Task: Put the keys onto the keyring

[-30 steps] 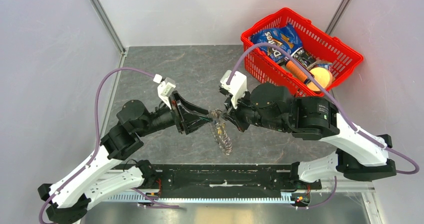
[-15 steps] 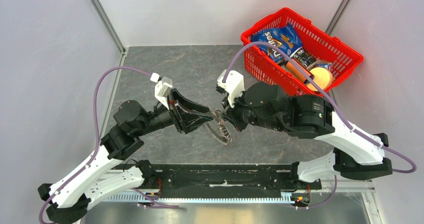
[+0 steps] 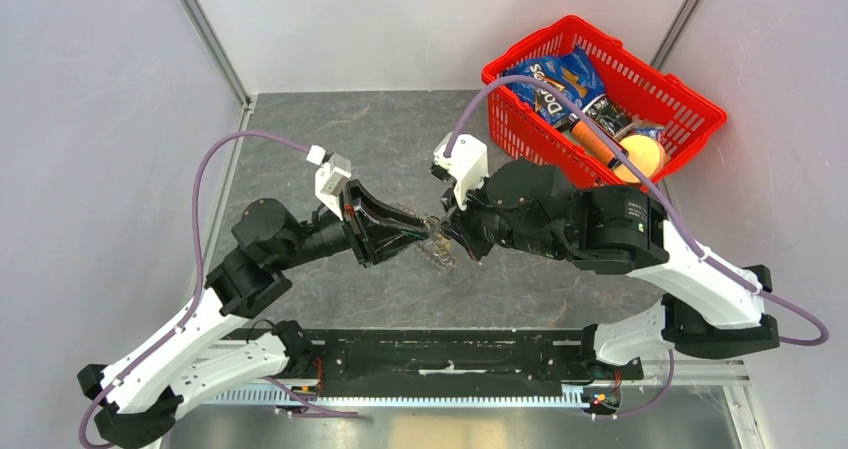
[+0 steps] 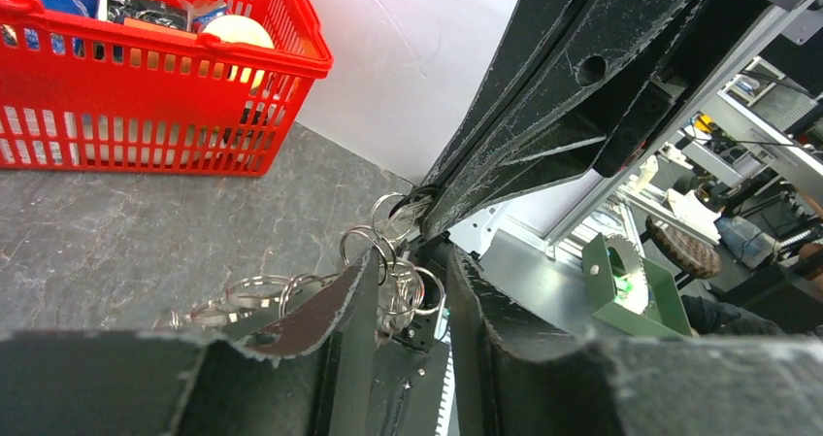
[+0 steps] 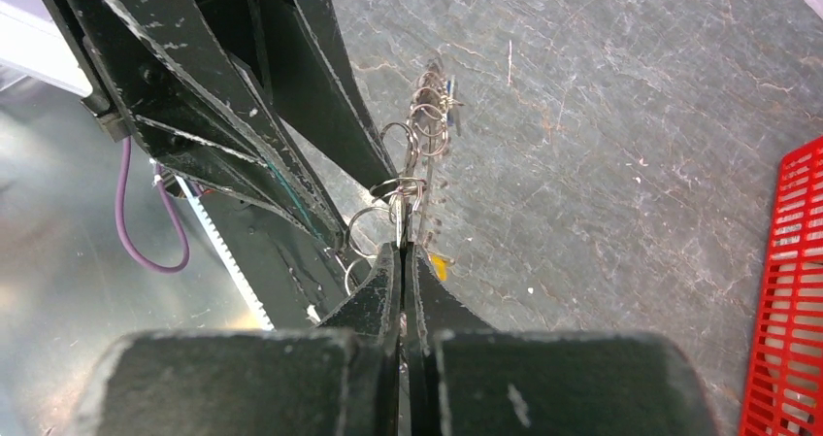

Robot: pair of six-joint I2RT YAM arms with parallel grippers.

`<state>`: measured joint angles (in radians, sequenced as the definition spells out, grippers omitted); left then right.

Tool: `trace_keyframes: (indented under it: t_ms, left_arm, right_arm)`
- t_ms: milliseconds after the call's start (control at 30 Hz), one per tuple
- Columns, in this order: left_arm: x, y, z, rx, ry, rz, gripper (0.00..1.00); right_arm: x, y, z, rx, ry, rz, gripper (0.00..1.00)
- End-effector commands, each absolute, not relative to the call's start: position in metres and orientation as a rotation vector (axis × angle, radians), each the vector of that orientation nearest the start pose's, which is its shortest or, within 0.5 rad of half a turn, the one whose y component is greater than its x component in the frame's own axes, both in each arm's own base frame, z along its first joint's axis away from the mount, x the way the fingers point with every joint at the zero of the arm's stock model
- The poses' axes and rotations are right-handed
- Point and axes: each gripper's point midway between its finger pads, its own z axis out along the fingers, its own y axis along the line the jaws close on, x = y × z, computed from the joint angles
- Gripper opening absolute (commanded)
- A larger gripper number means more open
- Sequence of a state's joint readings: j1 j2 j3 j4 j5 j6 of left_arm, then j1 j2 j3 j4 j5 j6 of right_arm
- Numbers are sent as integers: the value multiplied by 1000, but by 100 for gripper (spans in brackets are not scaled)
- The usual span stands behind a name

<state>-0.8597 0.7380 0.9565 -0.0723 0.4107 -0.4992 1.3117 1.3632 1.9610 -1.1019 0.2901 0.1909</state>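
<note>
The keyring [image 3: 441, 252] shows as a bunch of linked silver rings [image 4: 393, 261] hanging between my two grippers above the table's middle. My right gripper [image 5: 402, 247] is shut on one ring at the top of the bunch; the rest [image 5: 419, 130] dangle beyond its tips. A small yellow key head [image 5: 440, 264] shows beside the right fingertips, and a blue bit [image 5: 450, 88] shows at the bunch's far end. My left gripper [image 4: 412, 266] faces the right one tip to tip, its jaws apart with several rings in the gap. No black key shows.
A red basket [image 3: 690, 119] with snack bags, an orange tube and a can with a round cream lid stands at the back right. The grey stone-look table [image 3: 330, 129] is walled by white panels. The black rail [image 3: 440, 354] with the arm bases runs along the near edge.
The left jaws have narrowed around the rings. Both grippers have shifted slightly, and the dangling bunch hangs shorter, pulled up from the near side.
</note>
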Motion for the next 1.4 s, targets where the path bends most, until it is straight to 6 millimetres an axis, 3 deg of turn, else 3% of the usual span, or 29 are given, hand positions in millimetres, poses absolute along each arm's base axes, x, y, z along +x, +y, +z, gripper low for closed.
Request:
trace_keyframes:
  t_ms: [0, 233, 433, 667, 1067, 1367]
  left_arm:
    - [114, -270, 410, 704, 1376, -1356, 35]
    - [117, -272, 406, 713, 1389, -1337, 26]
    - [120, -273, 403, 722, 1405, -1316, 2]
    - [112, -273, 410, 762, 1355, -1340, 2]
    - [68, -261, 433, 917, 1141, -1442, 2]
    - [50, -253, 443, 949, 1056, -1489, 2]
  right_arm:
    - [126, 309, 431, -902, 1828, 682, 0]
    - [125, 313, 430, -910, 1830, 694, 0]
    - [122, 313, 431, -916, 1830, 712, 0]
    - [115, 312, 429, -939, 1830, 737, 0]
    - [100, 306, 427, -1012, 1773, 814, 0]
    - [83, 304, 422, -1080, 1742, 902, 0]
